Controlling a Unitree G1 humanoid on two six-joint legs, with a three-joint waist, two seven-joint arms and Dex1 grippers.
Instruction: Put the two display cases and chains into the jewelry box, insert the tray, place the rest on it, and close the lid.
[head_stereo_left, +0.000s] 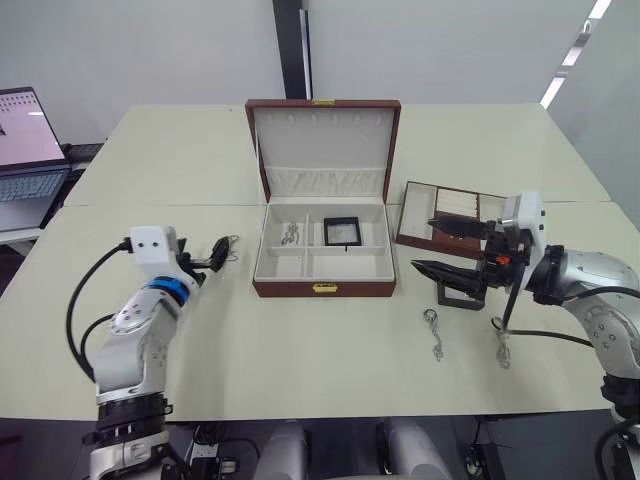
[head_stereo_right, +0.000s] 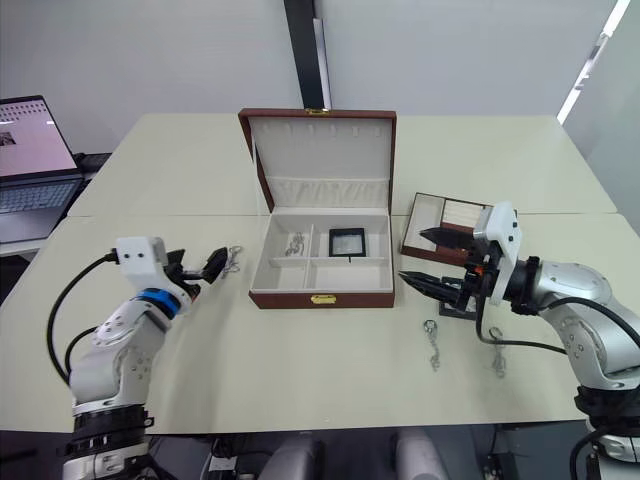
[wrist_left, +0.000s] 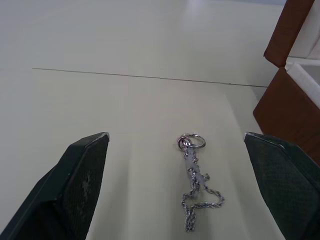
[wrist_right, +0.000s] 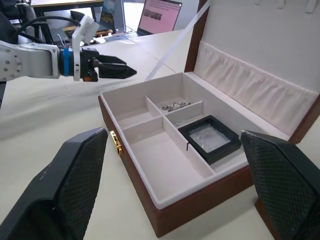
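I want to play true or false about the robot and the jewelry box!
1. The lid of the jewelry box is open. True.
2. One display case is inside the box. True.
3. The left gripper is squeezing a chain. False: it is open, and the chain lies on the table between its fingers.
4. The tray is already inside the box. False: it sits on the table beside the box, on the robot's right.
5. The right gripper is open. True.

Reddish-brown jewelry box (head_stereo_left: 324, 288), cream lining
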